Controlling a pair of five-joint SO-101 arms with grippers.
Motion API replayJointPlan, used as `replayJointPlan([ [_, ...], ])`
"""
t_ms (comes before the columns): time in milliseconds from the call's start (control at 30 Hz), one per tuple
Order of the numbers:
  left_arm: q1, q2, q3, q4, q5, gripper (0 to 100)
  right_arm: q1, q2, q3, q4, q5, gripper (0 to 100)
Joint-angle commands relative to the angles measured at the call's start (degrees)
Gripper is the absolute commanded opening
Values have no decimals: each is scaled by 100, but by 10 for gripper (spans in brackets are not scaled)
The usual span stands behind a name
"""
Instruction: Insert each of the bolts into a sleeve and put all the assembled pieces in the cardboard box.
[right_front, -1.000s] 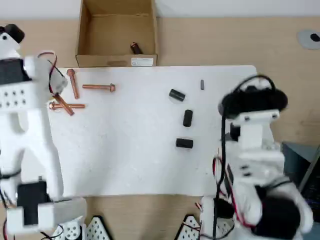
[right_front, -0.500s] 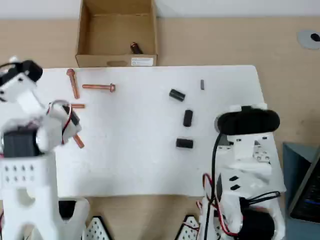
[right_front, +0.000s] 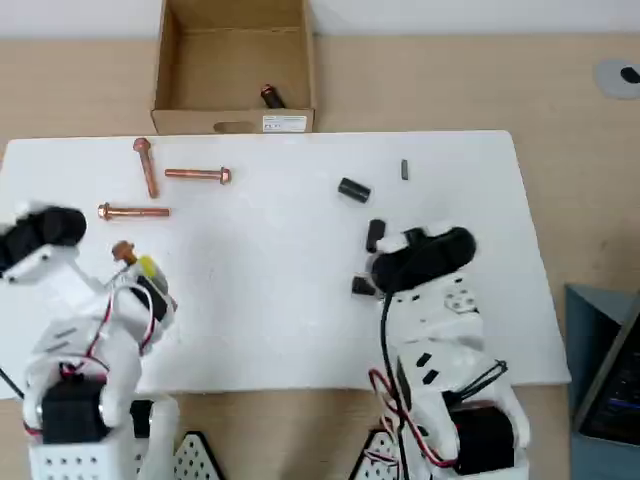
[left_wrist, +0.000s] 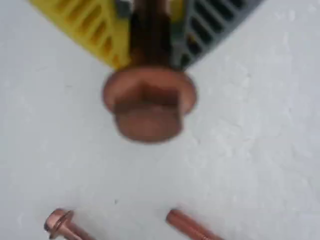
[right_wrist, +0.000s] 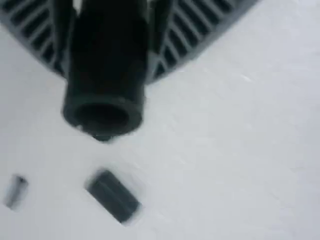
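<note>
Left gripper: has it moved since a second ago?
Yes. The left gripper, shut on a bolt, has pulled back away from the cardboard box, from beside the nearest loose bolt to a spot nearer its own base.

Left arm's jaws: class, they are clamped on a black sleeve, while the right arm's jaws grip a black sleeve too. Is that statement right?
Not quite. The left jaws are clamped on a copper bolt, not a sleeve. The left wrist view shows its head sticking out from between them. The right jaws do grip a black sleeve.
</note>
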Motion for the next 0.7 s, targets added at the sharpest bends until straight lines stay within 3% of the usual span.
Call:
replayJointPlan([
  [0, 149, -936, 308, -141, -35, 1, -505, -286, 277, -378, -44, 9],
  [100, 615, -1569, 510, -149, -35, 1, -1033, -470, 497, -440, -44, 9],
  [233, 1064, -1446, 413, -448, -9, 1, -1631, -655, 576, -510, -44, 9],
  [467, 1697, -1473, 352, -1618, 9, 1, -2440, -734, 646, -519, -44, 9],
  [667, 2356, -1473, 352, -2251, 457, 1, -2888, -734, 655, -695, -18, 9],
])
